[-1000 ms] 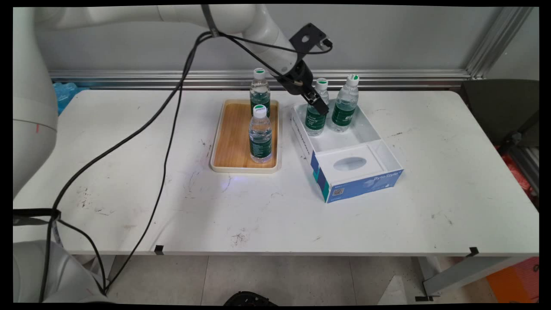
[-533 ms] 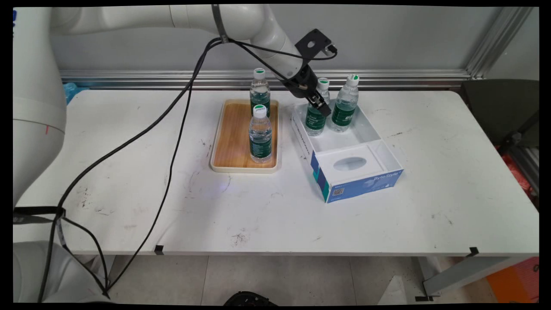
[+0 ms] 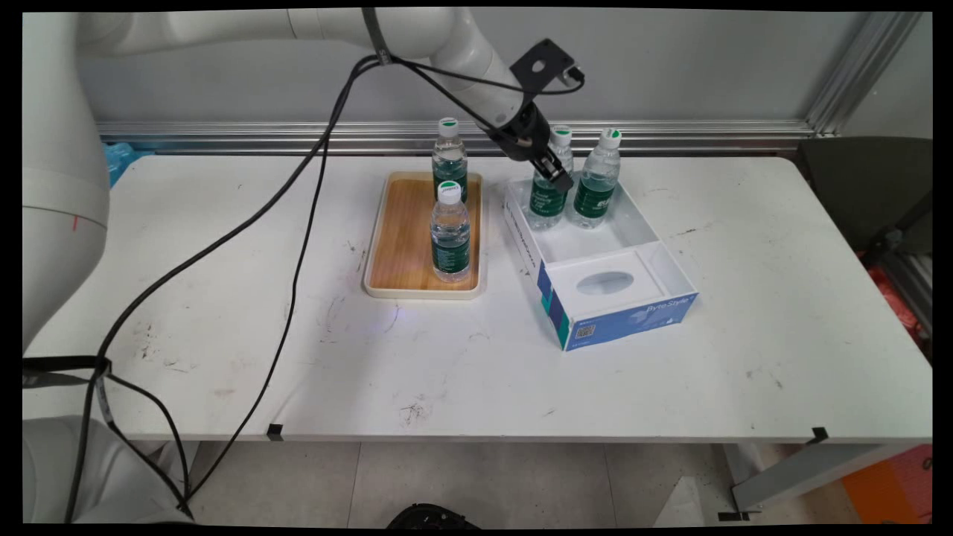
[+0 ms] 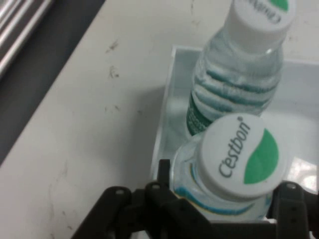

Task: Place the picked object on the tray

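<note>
Hand view: gripper clamped round a capped water bottle at the shoulder, raised slightly beside its neighbour bottle inside the white box.

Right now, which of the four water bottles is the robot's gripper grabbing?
The left clear plastic water bottle in the white box, the one between the black gripper fingers. Its box neighbour and the two on the wooden tray stand free.
</note>
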Tool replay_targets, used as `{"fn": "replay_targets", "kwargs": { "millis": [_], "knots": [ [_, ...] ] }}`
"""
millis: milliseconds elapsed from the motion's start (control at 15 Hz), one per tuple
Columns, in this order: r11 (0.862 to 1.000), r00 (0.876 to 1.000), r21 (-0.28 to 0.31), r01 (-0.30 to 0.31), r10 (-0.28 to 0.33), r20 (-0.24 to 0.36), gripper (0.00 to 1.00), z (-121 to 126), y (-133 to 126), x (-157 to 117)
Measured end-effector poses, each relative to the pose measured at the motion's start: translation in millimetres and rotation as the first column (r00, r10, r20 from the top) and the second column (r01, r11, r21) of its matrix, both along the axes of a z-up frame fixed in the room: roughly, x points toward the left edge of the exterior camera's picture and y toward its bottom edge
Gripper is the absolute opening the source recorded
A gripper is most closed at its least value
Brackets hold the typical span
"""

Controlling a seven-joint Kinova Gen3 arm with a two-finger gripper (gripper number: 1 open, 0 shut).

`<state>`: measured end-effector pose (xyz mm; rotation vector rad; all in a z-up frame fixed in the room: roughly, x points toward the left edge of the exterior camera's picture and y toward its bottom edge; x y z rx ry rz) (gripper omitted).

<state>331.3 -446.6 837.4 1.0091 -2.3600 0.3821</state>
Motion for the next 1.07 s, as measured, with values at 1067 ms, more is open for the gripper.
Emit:
{"fn": "replay_targets", "kwargs": {
  "millis": [1067],
  "knots": [
    [0.994,0.999,-0.106,0.005,-0.009,-0.04,0.0,162,61,27]
  ]
}}
